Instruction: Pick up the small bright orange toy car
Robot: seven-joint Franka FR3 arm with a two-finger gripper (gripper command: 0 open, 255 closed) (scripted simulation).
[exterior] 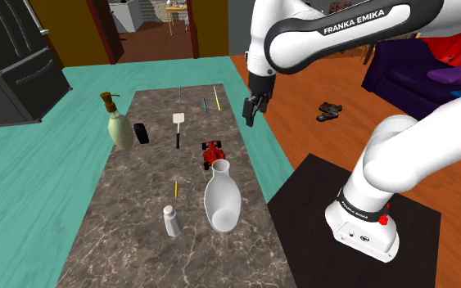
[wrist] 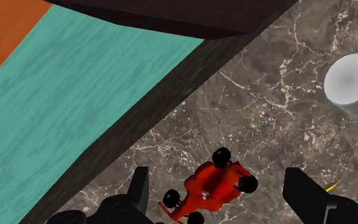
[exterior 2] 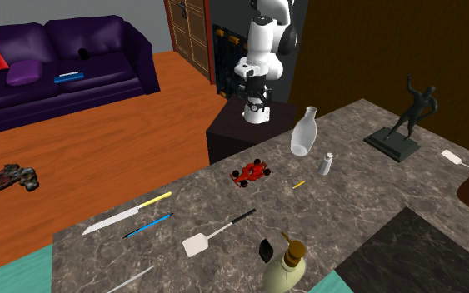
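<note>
Approach step: we hover near red toy car (exterior: 211,152), lying on counter (exterior: 138,237) near white vase (exterior: 222,200). Jaws spread apart, still high and off to our side of car, no contact. Next: we descend, then close across body.

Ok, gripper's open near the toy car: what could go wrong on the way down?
1. The red toy car lies skewed to the open gripper, so its fingers may close on the wheels and twist it out.
2. The car sits on wheels near the table edge; a nudge could roll it off.
3. The white vase stands close beside the car; a finger might clip it.
</note>
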